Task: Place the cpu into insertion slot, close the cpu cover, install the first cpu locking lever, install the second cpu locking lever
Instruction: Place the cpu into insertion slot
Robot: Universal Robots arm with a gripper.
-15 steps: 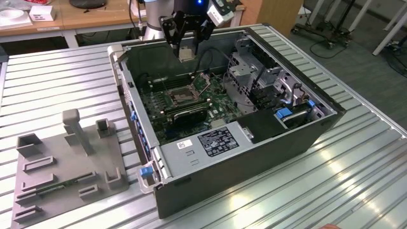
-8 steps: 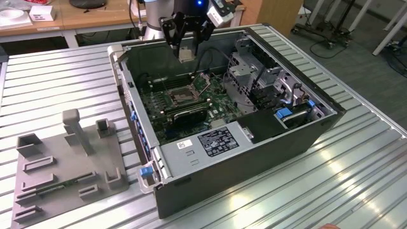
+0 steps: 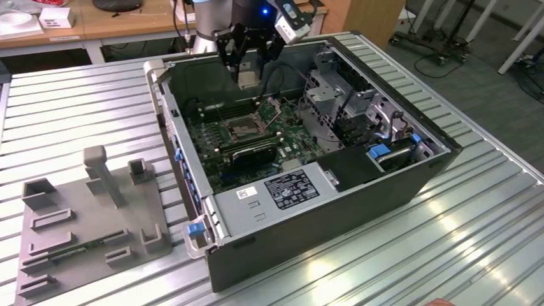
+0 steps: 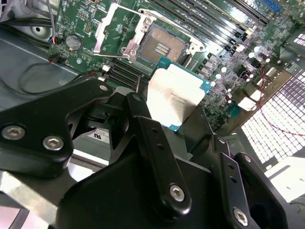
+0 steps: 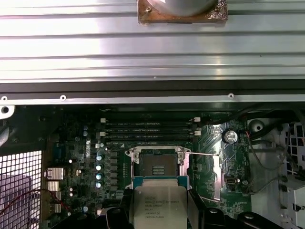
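Observation:
My gripper (image 3: 247,71) hangs over the open computer case, shut on the cpu (image 3: 247,79), a flat square chip with a silvery top. In both wrist views the cpu (image 4: 172,94) (image 5: 159,202) sits between the black fingers (image 4: 143,125), held in the air just short of the insertion slot (image 4: 162,46) (image 5: 157,166). The slot (image 3: 244,131) lies bare, its contact field exposed. The cpu cover (image 4: 113,27) (image 5: 210,177), a silver frame with a window, is swung open beside the slot. A thin locking lever (image 5: 202,153) stands raised along the cover.
The case (image 3: 340,210) lies on its side on a slatted metal table (image 3: 76,115). Memory slots (image 5: 150,130) run beside the socket. A drive cage (image 3: 336,102) and loose cables (image 4: 33,81) crowd the case interior. A grey fixture (image 3: 89,217) sits at the exterior view's left.

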